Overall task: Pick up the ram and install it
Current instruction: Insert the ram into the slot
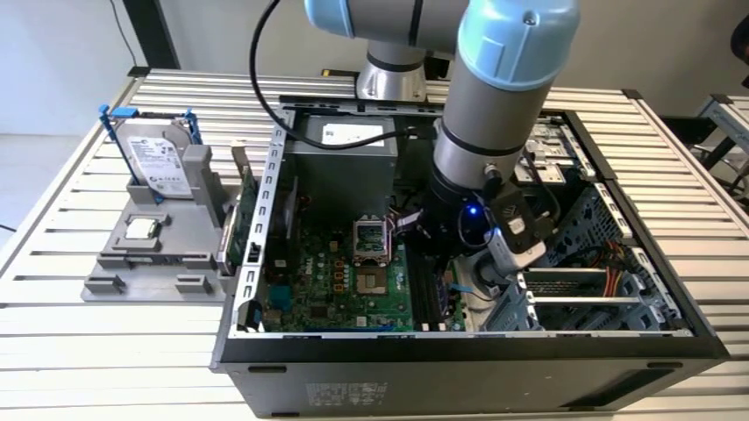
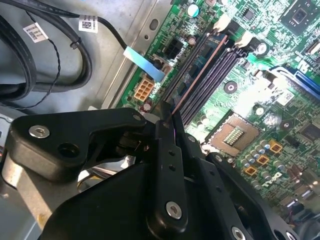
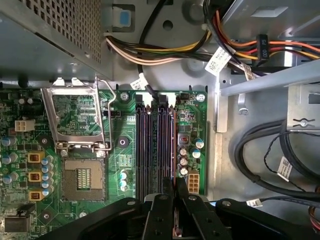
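STEP: seating the ram (image 2: 197,75) | GRIPPER (image 2: 167,117): low inside the computer case (image 1: 468,346), fingers clamped on the stick's near end | RAM: edge-on over the slot nearest the board's edge among the memory slots (image 3: 155,145), far end between the white latches | CARE: keep the stick upright and parallel to the slot; press evenly.

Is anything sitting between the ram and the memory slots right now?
Nothing visible. In the second wrist view the ram runs edge-on from the gripper along the memory slots, with no cable across them; the blue-tagged cable lies beside the slots. I cannot tell if the ram is seated.
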Motion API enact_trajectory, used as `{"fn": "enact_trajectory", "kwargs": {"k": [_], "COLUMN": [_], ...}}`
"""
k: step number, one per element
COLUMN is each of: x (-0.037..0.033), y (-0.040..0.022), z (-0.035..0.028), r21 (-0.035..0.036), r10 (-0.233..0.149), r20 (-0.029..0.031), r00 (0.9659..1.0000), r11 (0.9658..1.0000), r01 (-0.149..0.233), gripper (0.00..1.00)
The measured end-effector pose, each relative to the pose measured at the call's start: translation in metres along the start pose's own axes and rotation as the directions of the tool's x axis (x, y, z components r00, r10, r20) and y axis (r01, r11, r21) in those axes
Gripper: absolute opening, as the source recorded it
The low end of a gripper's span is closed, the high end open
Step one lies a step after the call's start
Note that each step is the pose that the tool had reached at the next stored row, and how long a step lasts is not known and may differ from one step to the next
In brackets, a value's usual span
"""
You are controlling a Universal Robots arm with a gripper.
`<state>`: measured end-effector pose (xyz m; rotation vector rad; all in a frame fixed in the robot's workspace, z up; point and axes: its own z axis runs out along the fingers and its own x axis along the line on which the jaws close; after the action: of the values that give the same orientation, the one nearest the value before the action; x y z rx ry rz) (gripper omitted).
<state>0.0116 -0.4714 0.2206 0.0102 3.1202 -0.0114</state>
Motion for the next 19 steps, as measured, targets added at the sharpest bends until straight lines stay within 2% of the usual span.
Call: {"fn": "enact_trajectory", "kwargs": {"k": [10, 19], "x": [0.0001, 0.0001], "y": [0.0, 0.0001], "z": [0.0031, 0.0031], "r21": [0.0006, 0.0001], "r10": [0.0, 0.002], "r20": [-0.0006, -0.0005], "r00": [1.0, 1.0], "r11": [1.0, 1.0], "r01": [0.0, -0.002], "gripper": [0.0, 0.0]}}
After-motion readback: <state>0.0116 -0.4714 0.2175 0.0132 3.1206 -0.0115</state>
